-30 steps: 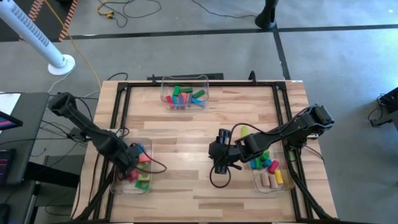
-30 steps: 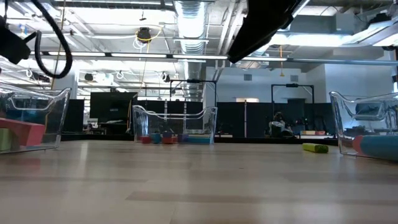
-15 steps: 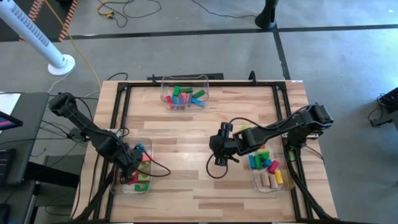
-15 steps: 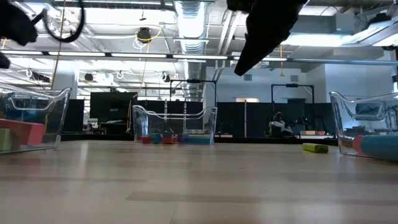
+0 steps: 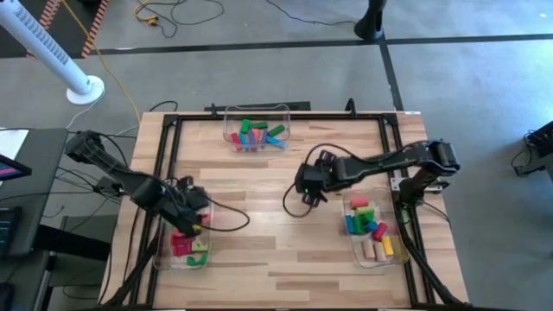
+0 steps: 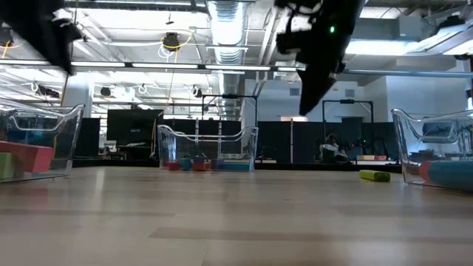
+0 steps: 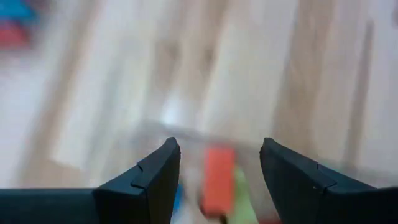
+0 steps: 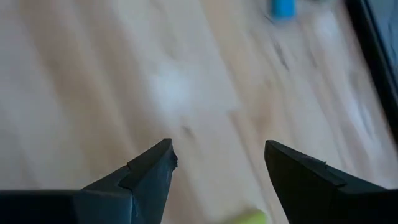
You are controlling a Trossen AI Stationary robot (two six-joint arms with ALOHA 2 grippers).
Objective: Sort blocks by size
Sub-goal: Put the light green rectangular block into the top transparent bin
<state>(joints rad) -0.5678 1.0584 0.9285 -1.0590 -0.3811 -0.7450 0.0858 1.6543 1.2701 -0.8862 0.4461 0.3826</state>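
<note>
Small coloured blocks lie in three clear bins: a far bin (image 5: 257, 130), a left bin (image 5: 186, 244) and a right bin (image 5: 373, 229). A yellow-green block (image 6: 375, 176) lies alone on the table near the right bin; its edge (image 8: 249, 218) shows in the right wrist view. My left gripper (image 5: 197, 220) hangs open above the left bin, over a red block (image 7: 217, 180), with nothing between its fingers. My right gripper (image 5: 308, 186) hangs open over bare wood at mid-table, close to the yellow-green block.
A black frame (image 5: 168, 164) runs along the table's left, far and right sides. Cables loop from both wrists over the wood (image 5: 259, 199) between the bins. A white fan stand (image 5: 85, 88) is on the floor beyond the far left corner.
My left gripper has risen out of the left bin and tipped, shifting a little toward the table's right edge. My right gripper has swung toward the far edge, staying at about the same height. No block has visibly moved.
</note>
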